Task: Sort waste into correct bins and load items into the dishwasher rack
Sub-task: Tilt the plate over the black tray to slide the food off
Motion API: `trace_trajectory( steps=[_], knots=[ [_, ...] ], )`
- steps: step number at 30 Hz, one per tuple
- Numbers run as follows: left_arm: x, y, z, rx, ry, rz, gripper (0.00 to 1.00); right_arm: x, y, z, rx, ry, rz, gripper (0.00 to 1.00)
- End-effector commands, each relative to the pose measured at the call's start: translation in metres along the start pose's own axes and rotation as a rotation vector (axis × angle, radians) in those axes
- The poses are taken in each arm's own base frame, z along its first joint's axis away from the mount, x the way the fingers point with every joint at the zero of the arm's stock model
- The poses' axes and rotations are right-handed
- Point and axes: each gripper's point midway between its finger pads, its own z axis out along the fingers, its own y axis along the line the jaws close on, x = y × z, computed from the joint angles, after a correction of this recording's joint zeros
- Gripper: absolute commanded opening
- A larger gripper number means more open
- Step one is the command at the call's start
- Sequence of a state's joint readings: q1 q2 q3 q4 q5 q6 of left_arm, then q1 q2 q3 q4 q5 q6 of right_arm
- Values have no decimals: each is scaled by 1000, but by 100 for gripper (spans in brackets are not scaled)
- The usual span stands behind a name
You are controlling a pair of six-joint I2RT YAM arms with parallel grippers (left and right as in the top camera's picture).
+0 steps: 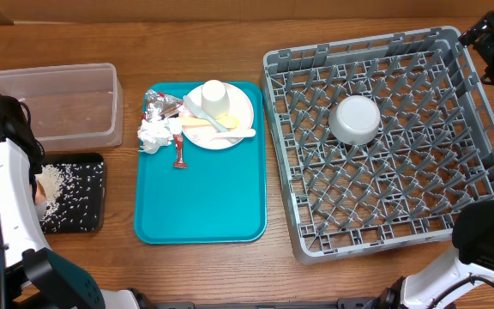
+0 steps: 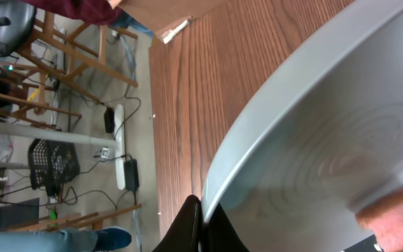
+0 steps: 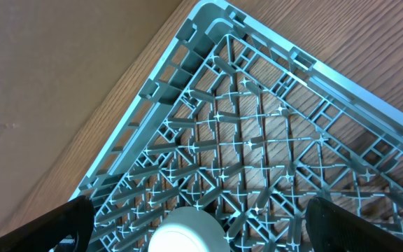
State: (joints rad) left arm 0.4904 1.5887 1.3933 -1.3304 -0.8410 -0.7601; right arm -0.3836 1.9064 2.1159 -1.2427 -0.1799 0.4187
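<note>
Overhead: bowl [image 1: 355,118] inverted in rack [image 1: 274,146]; rice [image 1: 54,182] in black tray [image 1: 75,225], near left.
Left gripper [image 2: 203,210]: clenched on plate [image 2: 327,140] rim; blurred orange lump [image 2: 390,208], possibly food.
Right gripper [image 3: 198,210]: released, above rack.

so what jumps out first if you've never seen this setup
The big grey dishwasher rack fills the right side, with one white bowl sitting in it. In the middle a teal tray carries a white plate, a cup and crumpled waste bunched at its far end. At the left, rice lies scattered in a black tray, and the left pincer is shut on the rim of a grey plate.
</note>
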Motion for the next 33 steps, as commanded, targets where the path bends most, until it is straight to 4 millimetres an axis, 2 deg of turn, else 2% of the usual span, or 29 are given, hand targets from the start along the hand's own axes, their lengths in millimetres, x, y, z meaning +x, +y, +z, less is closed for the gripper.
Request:
trace_trajectory(
  steps=[1,7,17,20,21,23,33],
  knots=[
    [7,2,3,-20,1,0,4,-5,4,-11,-18,-27,-4,100],
    [5,22,3,-119,-46,-70,4,-5,5,-11,-18,-28,-4,100],
    [1,5,2,-49,-44,-63,4,-5,5,-11,-18,-28,-4,100],
    [-2,-10,2,16,-38,43,4,-5,5,-11,-18,-28,-4,100],
    [-1,-6,2,0,-39,56,4,-5,5,-11,-18,-28,-4,100],
    [1,4,2,-44,-41,-35,4,-5,5,-11,-19,-28,-4,100],
    [0,1,1,-32,-44,-19,4,-5,5,-11,-19,-28,-4,100]
  ],
)
